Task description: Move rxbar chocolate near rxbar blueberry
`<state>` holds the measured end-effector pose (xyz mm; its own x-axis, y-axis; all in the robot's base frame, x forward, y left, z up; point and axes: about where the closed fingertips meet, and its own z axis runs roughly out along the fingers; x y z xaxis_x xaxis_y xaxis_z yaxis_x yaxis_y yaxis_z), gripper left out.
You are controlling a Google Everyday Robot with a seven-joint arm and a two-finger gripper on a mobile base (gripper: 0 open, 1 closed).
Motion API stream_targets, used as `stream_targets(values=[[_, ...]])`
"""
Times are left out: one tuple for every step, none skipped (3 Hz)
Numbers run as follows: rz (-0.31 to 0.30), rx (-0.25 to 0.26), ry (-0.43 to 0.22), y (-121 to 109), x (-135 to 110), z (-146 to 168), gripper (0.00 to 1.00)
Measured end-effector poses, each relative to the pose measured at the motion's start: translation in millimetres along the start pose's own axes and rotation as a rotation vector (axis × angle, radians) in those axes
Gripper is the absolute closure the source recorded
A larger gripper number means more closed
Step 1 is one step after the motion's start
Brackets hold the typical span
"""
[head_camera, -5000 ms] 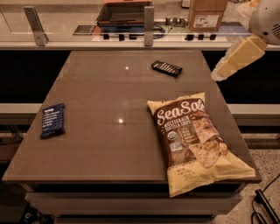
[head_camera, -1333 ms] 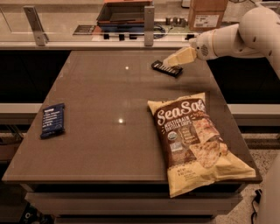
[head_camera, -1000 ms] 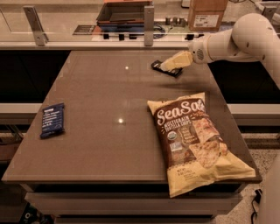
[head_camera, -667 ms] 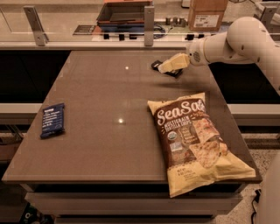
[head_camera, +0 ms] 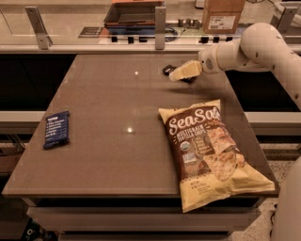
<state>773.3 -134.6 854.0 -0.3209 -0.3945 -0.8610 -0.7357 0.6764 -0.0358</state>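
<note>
The rxbar chocolate (head_camera: pixel 168 70) is a small black bar at the far right of the brown table (head_camera: pixel 117 141); only its ends show from under the gripper. My gripper (head_camera: pixel 181 73) reaches in from the right on a white arm and lies right over the black bar, covering most of it. The rxbar blueberry (head_camera: pixel 57 129) is a dark blue bar with white text lines lying flat near the table's left edge, far from the gripper.
A large Sea Salt chip bag (head_camera: pixel 209 150) lies on the right front of the table, its lower corner over the front edge. Behind the table runs a counter with a dark tray (head_camera: pixel 134 14), a cardboard box (head_camera: pixel 222 15) and metal posts.
The arm came in from the right and lowered the gripper onto the black bar; over the last second it slid slightly left and down over it. The blue bar and chip bag stayed put.
</note>
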Motion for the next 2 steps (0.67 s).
stream_targets(values=[[0.019,-0.05,-0.003,-8.8,23.4,2.8,0.0],[0.016,-0.063,-0.007,-14.8,29.0,5.1,0.0]])
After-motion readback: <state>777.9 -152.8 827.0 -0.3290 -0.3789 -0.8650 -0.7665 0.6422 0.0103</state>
